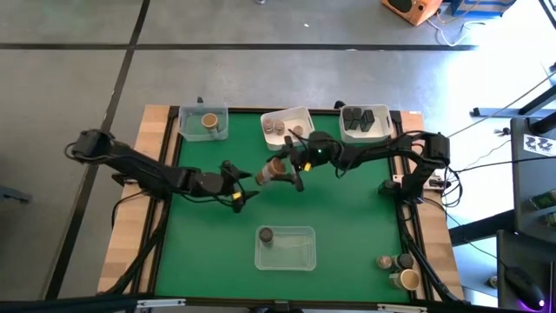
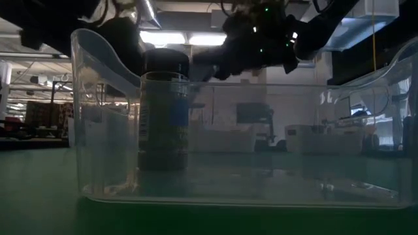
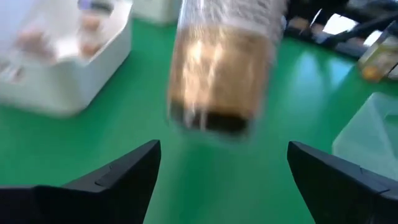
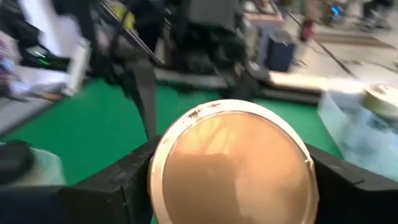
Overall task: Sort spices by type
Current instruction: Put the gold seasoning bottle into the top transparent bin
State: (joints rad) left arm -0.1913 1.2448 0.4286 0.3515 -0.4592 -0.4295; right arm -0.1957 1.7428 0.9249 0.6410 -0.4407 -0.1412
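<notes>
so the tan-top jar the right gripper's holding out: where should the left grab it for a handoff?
Judging by its pose, take the free far end of the body, side-on. The tan-top jar lies roughly level in the right gripper, which clamps its lidded end. The open left gripper faces that free end, so closing its fingers across the round body looks the cleanest approach.

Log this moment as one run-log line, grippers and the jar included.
right gripper: shut on tan-topped jar, mid-table above mat | left gripper: open, facing jar | clear tray: holds one dark-topped jar
</notes>
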